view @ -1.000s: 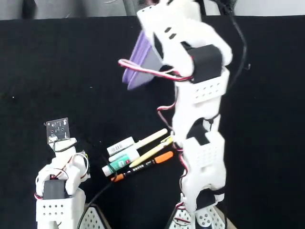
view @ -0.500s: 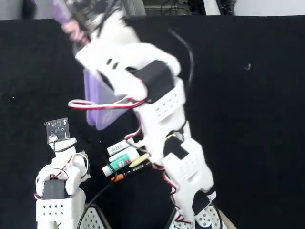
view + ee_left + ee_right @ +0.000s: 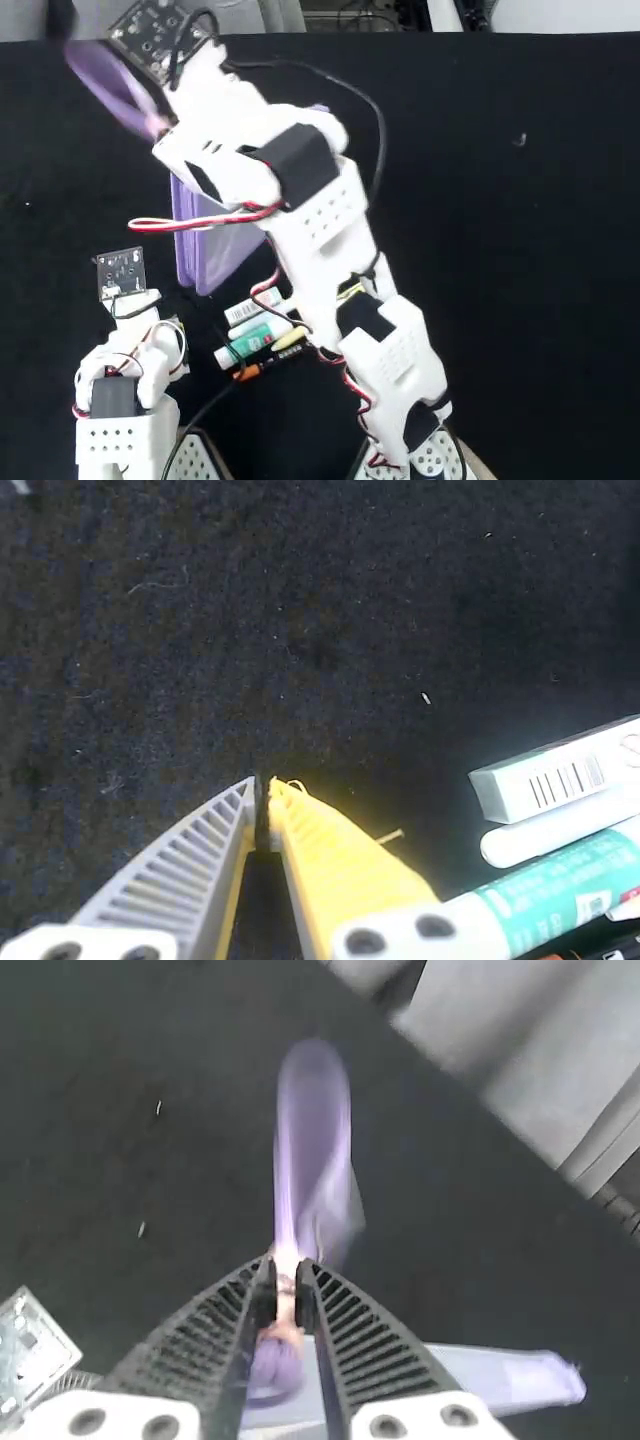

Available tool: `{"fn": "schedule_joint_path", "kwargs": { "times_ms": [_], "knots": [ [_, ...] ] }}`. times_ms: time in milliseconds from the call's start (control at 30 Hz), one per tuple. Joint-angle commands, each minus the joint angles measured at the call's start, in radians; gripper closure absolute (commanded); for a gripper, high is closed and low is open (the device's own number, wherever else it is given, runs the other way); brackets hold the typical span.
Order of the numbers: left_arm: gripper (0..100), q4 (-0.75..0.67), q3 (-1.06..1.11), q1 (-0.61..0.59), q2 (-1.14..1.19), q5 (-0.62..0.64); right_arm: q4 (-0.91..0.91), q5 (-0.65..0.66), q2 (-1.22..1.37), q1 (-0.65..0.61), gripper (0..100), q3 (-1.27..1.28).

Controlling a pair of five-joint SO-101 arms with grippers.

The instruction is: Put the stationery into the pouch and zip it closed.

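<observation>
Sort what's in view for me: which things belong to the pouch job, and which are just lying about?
Job: purple pouch, hanging from right gripper; white barcoded stick; green-white tube; yellow pen; orange pen.
Not part of it: black cloth; grey wall behind.

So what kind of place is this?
Probably a robot workshop or lab bench: two white plastic robot arms stand at a black cloth-covered table, one holding a soft purple pouch, beside a small pile of pens and markers.

Bright even light, faint shadows (cloth (image 3: 520, 250) dull black)
</observation>
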Motion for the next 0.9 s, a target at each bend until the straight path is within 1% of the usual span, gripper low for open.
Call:
{"fn": "schedule_joint_path", "kwargs": {
  "times_ms": [0,367,467,633,733,867],
  "knots": [
    [97,0.003,0.024,-0.005,0.003,0.006,0.031,0.000,-0.047,-0.023,98.7,0.039],
    [97,0.003,0.024,-0.005,0.003,0.006,0.031,0.006,-0.054,-0.034,98.7,0.283],
    [97,0.003,0.024,-0.005,0.003,0.006,0.031,0.049,-0.064,-0.002,98.7,0.306],
    [97,0.003,0.024,-0.005,0.003,0.006,0.031,0.057,-0.145,0.097,98.7,0.332],
    [97,0.003,0.024,-0.005,0.003,0.006,0.031,0.060,-0.213,0.123,98.7,0.452],
    [97,0.003,0.024,-0.005,0.003,0.006,0.029,0.109,-0.332,0.104,98.7,0.696]
  ]
}}
